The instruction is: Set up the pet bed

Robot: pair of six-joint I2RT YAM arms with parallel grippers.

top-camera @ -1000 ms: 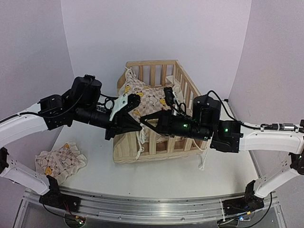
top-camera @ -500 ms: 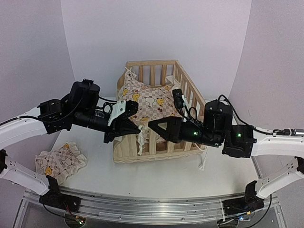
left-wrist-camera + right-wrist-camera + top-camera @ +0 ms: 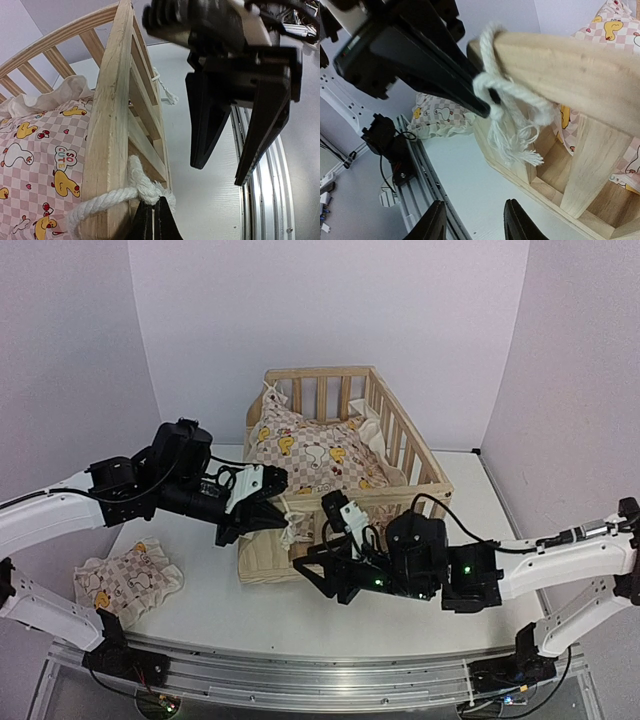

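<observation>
Pet bed (image 3: pixel 320 371) setup, centre frame: left end effector (image 3: pixel 152 222) clenched on a string (image 3: pixel 115 197) looped round the near corner post; right end effector (image 3: pixel 475 220) hangs released and empty just below. Cushion (image 3: pixel 310 455) lies inside. The knot looks unfinished, and a pillow (image 3: pixel 125 580) waits on the surface (image 3: pixel 230 620), lower left.

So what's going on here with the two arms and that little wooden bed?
The checked cushion lies inside the pine frame. The left claw is shut on a white tie string looped around the frame's front rail. The right claw is open and empty, just in front of that rail. A smaller checked pillow lies apart on the table.
</observation>
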